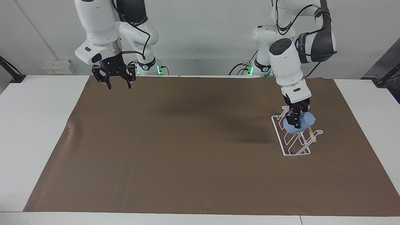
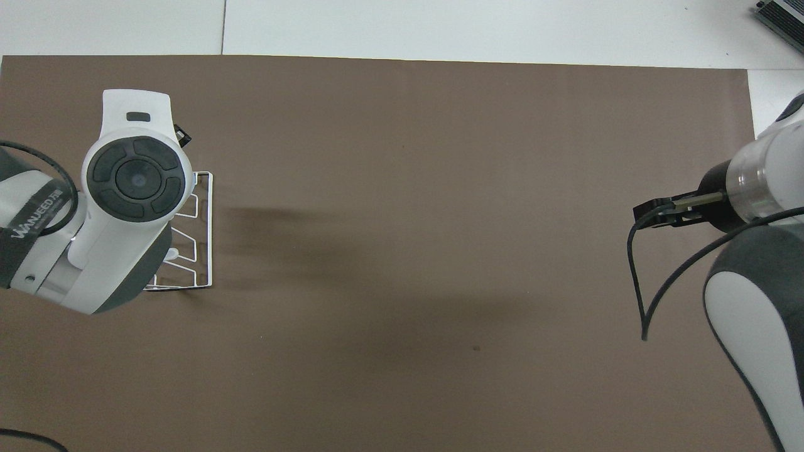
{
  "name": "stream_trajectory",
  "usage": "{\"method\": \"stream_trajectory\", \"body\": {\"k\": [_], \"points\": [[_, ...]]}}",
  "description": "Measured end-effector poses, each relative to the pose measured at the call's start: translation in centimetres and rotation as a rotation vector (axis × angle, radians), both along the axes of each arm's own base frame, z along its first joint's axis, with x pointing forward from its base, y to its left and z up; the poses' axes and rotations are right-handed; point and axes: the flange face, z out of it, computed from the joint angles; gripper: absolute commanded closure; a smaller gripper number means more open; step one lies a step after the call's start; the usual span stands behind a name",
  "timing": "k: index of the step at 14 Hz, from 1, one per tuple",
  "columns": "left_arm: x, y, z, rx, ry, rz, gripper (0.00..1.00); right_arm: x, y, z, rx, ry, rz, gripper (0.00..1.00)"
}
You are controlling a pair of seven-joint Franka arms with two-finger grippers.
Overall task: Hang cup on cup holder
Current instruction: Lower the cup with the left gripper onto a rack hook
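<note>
The light blue cup lies tilted on its side in my left gripper, which is shut on it. It is low over the end of the white wire cup holder farther from the robots, at the prongs; I cannot tell if a prong is inside it. The holder's wooden rod shows beside the cup. In the overhead view the left arm hides the cup and only part of the holder shows. My right gripper is open and empty, raised over the brown mat; it also shows in the overhead view.
A brown mat covers most of the white table. The cup holder stands on the mat toward the left arm's end. Cables hang from both arms.
</note>
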Motion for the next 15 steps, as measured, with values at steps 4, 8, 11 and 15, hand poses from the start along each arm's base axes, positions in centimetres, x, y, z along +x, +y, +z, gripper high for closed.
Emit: {"method": "stream_trajectory", "body": {"k": [4,8,11,15], "points": [[0.1,0.5,0.0,0.024,-0.002,0.004,1.0,-0.1,0.4,-0.1,0.02,0.001,-0.032,0.12],[0.3,0.8,-0.1,0.041,-0.008,-0.001,1.0,-0.1,0.5,-0.2,0.02,0.004,-0.03,0.0],[0.2,0.7,-0.9,0.042,-0.004,-0.015,1.0,-0.1,0.3,-0.4,0.019,0.012,0.015,0.0],[-0.2,0.4,-2.7,0.03,0.001,-0.041,1.0,-0.1,0.2,-0.5,0.019,0.015,0.032,0.0]]}}
